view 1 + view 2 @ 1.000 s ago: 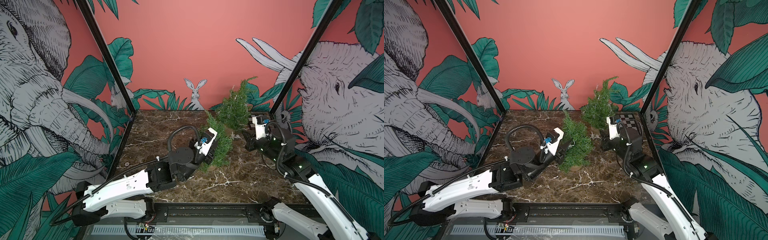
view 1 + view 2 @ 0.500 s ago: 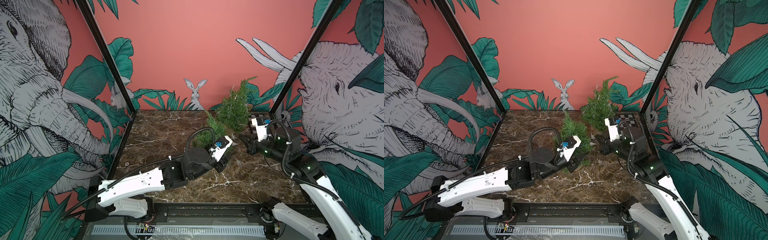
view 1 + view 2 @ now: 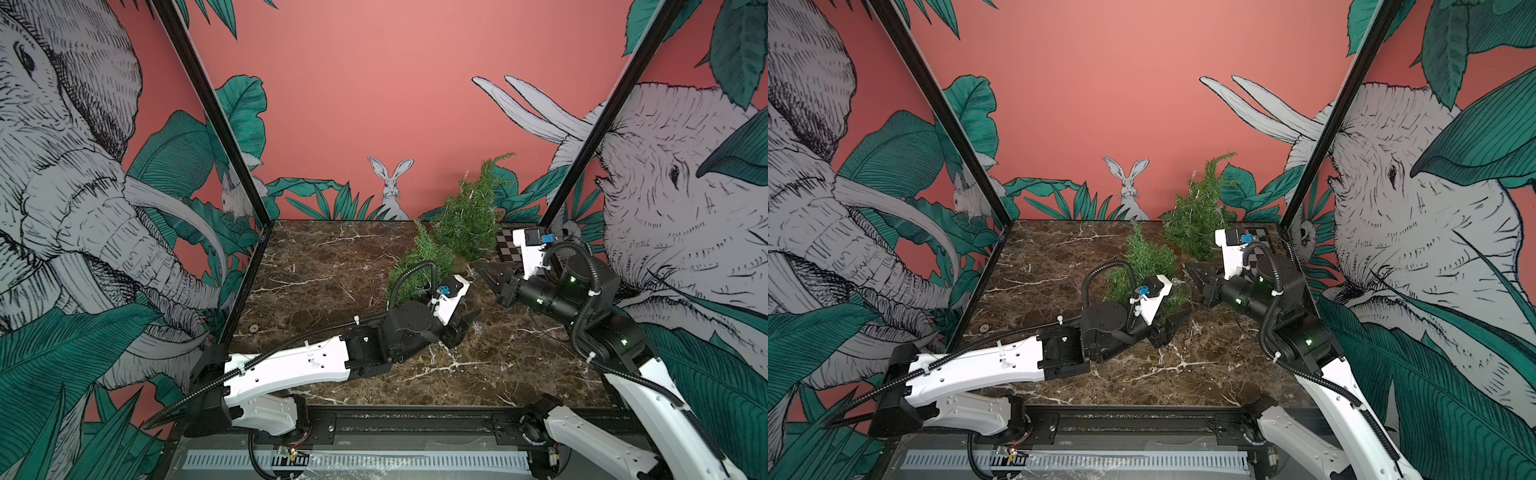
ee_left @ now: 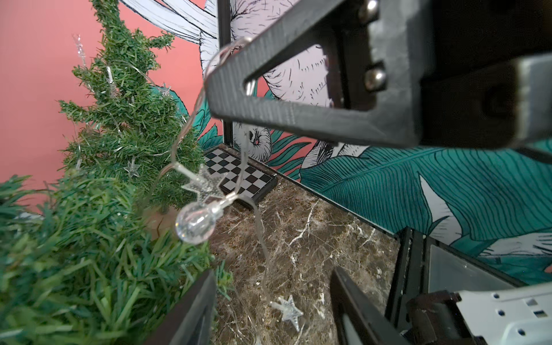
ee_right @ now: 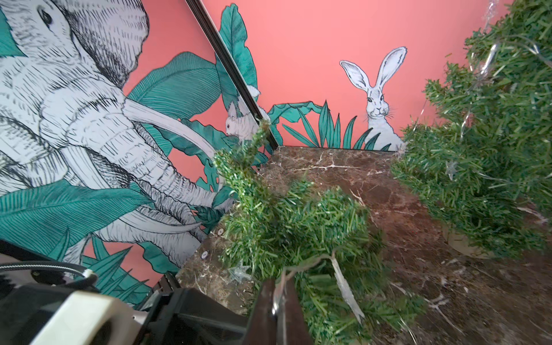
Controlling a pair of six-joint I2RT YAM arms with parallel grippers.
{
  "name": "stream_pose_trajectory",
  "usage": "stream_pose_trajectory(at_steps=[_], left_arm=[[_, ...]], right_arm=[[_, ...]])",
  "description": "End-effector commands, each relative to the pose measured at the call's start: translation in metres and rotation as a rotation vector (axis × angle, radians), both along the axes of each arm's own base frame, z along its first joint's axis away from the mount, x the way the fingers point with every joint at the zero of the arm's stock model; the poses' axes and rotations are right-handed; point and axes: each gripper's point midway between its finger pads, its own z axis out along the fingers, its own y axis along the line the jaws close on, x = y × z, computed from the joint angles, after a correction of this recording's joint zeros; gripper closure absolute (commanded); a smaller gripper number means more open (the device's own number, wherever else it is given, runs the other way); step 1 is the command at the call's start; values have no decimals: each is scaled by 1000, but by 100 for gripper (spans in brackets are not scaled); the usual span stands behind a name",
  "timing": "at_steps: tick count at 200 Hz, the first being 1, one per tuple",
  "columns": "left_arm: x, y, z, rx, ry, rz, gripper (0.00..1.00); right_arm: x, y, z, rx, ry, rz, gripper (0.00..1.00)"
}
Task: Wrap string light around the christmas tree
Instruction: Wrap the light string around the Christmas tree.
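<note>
Hanging from the right gripper (image 3: 486, 273), the string light (image 4: 195, 224) (a thin wire with clear stars and one round bulb) is clamped between its jaws, which are pressed together on the strand. The right wrist view shows the wire coming out at their very tips. Just below those jaws the bulb and a star dangle free. One run of wire leads from the jaws back to the rear christmas tree (image 3: 469, 220), which stands upright beyond them with more stars among its branches. Another run drops between the jaws of the left gripper (image 4: 273, 271), which stand apart, clamped on nothing, and reaches a star lying on the bench (image 3: 332, 270) under that gap. Beside the left jaws is a nearer christmas tree (image 3: 419, 262), also upright, its needles close against one jaw. Past the right jaws a checkerboard (image 4: 239, 176) lies flat in the bench's corner.
</note>
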Motion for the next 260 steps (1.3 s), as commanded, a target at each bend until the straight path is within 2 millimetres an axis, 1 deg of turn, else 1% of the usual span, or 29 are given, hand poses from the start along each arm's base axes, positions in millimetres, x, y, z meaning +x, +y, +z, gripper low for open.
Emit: stream_pose_trajectory(at_steps=[1,22,40,63,86,101,122,135,166,180,216,226,237,243,260], left_arm=[[6,-1,7,-112,29,45,36],[8,-8,6,-120,28,48,37],[12,-11,5,-117,20,71,39],[19,-13,6,-112,6,105,45],[19,-16,4,-104,5,101,53],[19,-15,2,-99,13,102,61],[17,-13,1,-99,25,96,78],[14,-13,1,-95,32,78,86],[5,-11,-2,-72,66,32,94],[4,-7,-2,-71,75,31,99],[-2,5,5,-81,81,17,100],[-6,5,8,-84,81,-5,100],[-11,7,10,-79,84,-36,100],[-14,9,12,-77,86,-48,100],[-20,17,15,-72,94,-67,100]], right_arm=[[-7,2,31,98,-76,25,100],[-7,3,37,131,-80,30,100],[-7,4,39,149,-79,34,100],[-6,4,38,151,-74,33,100],[-4,4,34,146,-70,24,100],[-3,5,30,144,-60,22,100],[-3,5,29,149,-55,26,100],[-2,5,29,148,-56,23,100],[-1,5,26,150,-49,17,100],[1,5,25,151,-46,15,100],[3,6,17,149,-30,12,100],[4,7,15,150,-26,14,92],[6,8,10,148,-17,13,87],[7,9,7,145,-11,10,86],[12,10,-2,136,7,2,86]])
